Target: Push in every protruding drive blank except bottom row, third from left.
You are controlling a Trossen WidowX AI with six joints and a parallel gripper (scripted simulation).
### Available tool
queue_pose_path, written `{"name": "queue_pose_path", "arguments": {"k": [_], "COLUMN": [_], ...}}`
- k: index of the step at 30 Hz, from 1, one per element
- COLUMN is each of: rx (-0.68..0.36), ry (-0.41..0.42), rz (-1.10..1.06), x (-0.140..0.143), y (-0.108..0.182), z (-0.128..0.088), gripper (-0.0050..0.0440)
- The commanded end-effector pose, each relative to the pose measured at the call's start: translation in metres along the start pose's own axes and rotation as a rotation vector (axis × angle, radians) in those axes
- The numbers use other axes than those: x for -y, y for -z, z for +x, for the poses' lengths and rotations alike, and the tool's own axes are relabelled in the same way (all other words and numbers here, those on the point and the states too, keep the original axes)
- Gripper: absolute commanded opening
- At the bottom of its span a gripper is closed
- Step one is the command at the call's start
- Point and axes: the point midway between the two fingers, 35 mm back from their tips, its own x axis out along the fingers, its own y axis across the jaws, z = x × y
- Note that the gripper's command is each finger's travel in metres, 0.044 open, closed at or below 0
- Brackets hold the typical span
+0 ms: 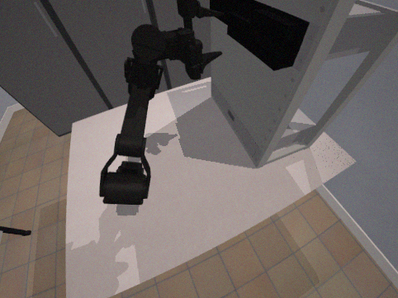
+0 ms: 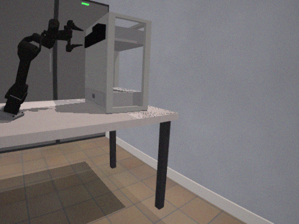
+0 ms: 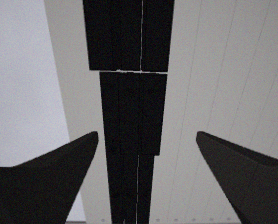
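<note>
The grey rack (image 1: 264, 82) stands upright at the far right of the table; it also shows in the exterior view (image 2: 115, 65). Its black drive blanks (image 1: 258, 26) form a dark block high on the front face (image 2: 95, 35). In the wrist view the blanks (image 3: 131, 100) fill the middle as a long dark strip with stepped edges, so some stand prouder than others; I cannot tell which. My gripper (image 1: 215, 33) (image 2: 81, 38) is open and empty, raised to the height of the blanks at the block's left end, close in front of them. Its fingers straddle the strip (image 3: 147, 137).
The arm's base (image 1: 124, 186) sits at the table's left. Dark cabinets (image 2: 37, 46) stand behind the arm and rack. A small slot (image 1: 230, 115) marks the rack's lower front. The table edge runs close to the rack's right side, near the wall.
</note>
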Motion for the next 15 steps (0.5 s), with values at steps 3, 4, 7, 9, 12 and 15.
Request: {"name": "queue_pose_path", "arguments": {"k": [3,4,7,9,12,15], "rx": [0.002,0.002,0.002,0.002,0.002,0.002], "ry": [-0.008,-0.008,-0.008,-0.008,-0.008,-0.008], "rz": [0.019,0.019,0.019,0.019,0.019,0.019], "x": [-0.0055,-0.0055,-0.0055,-0.0055,-0.0055,-0.0055], "y": [-0.0033,-0.0033,-0.0033,-0.0033,-0.0033,-0.0033], "z": [0.0023,0.0023,0.0023,0.0023,0.0023,0.0023], "gripper": [0.044,0.044,0.044,0.044,0.044,0.044]}}
